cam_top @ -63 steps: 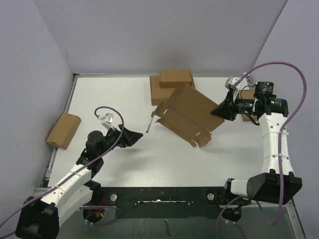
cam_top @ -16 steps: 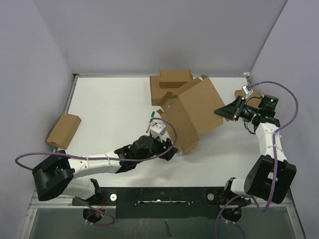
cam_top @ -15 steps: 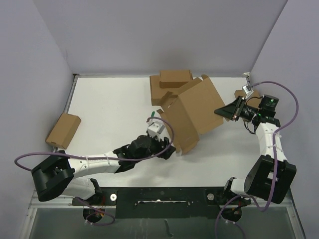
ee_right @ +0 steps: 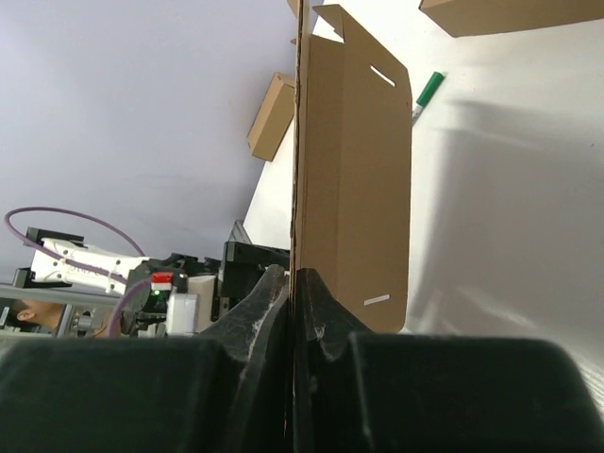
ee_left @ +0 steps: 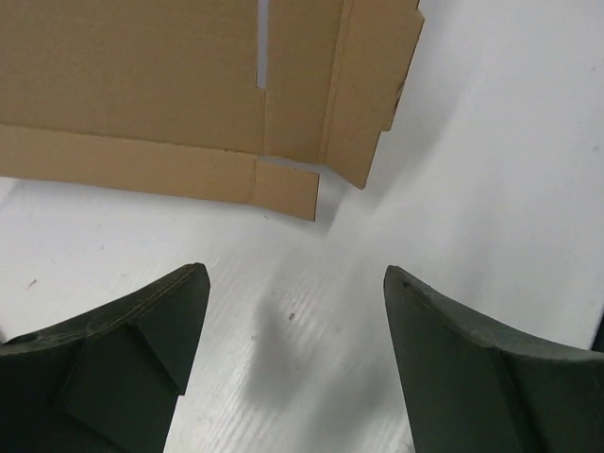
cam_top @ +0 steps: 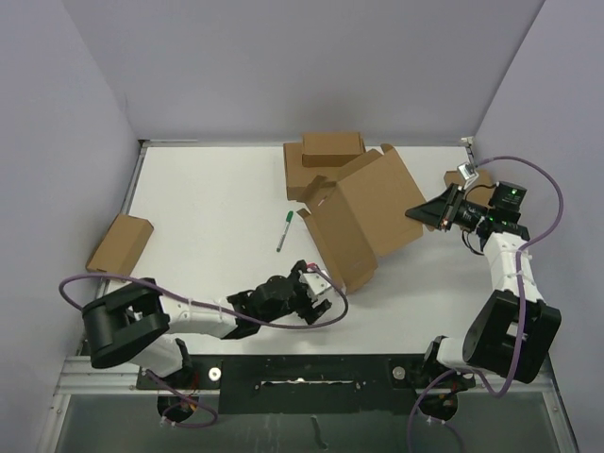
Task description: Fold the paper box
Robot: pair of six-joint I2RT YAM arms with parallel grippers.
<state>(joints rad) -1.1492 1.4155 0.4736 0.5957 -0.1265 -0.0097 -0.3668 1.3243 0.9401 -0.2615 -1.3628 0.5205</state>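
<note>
- Near the front middle of the white table [cam_top: 198,189], the left gripper [ee_left: 293,283] stands spread with only bare tabletop between its fingers.
- Just beyond its tips lies the near corner of the paper box [cam_top: 363,212], a flat brown corrugated cardboard die-cut sheet with flaps and tabs. A narrow strip of table separates the two.
- On the right, the right gripper [ee_right: 294,276] is pinched tight on the paper box's right edge, holding that side lifted.
- A green marker [cam_top: 283,231] lies just left of the sheet, apart from it.
- Stacked brown cardboard boxes [cam_top: 321,156] crowd its far edge.
- Open table spreads leftward to a small brown cardboard box [cam_top: 120,245] at the left rim.
</note>
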